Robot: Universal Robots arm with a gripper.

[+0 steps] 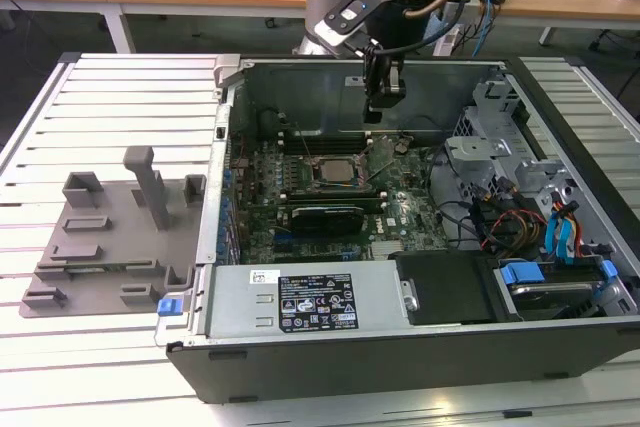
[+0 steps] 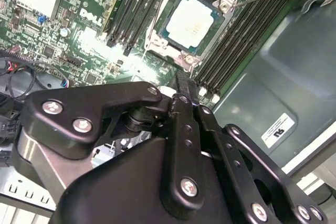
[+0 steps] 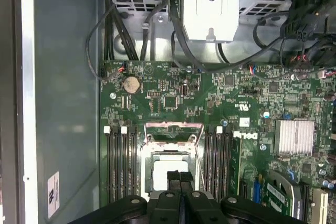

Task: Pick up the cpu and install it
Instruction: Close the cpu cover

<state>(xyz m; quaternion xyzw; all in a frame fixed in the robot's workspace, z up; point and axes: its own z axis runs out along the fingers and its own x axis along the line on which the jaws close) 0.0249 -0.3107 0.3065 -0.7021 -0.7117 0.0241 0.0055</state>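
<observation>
Inspection at the open case (image 1: 250, 82):

- **Cpu:** The cpu (image 2: 191, 17) lies flat in the socket (image 2: 227, 6) on the motherboard (image 2: 94, 40). Its silvery top faces up and its edges sit square to the socket frame. Memory slots (image 2: 131, 6) run along both sides of the socket.
- **Gripper:** The gripper (image 1: 373, 117) hangs above the board, clear of the socket. Its fingers (image 3: 174, 178) are closed against each other, with nothing seen between them.
- **Key relation:** In the exterior view the cpu (image 1: 335, 169) sits lower than the fingertips and off toward the exterior view's left. In the first wrist view the fingertips overlap the socket's near edge, with the chip (image 3: 160, 174) just beyond them. The chip is square, so no long axis governs the approach.
- **Tray:** The grey tray (image 1: 100, 237) stands on the worktop (image 1: 100, 97), well apart from the socket.
- **Judgement:** The chip appears seated. I cannot confirm whether the socket is latched.
</observation>
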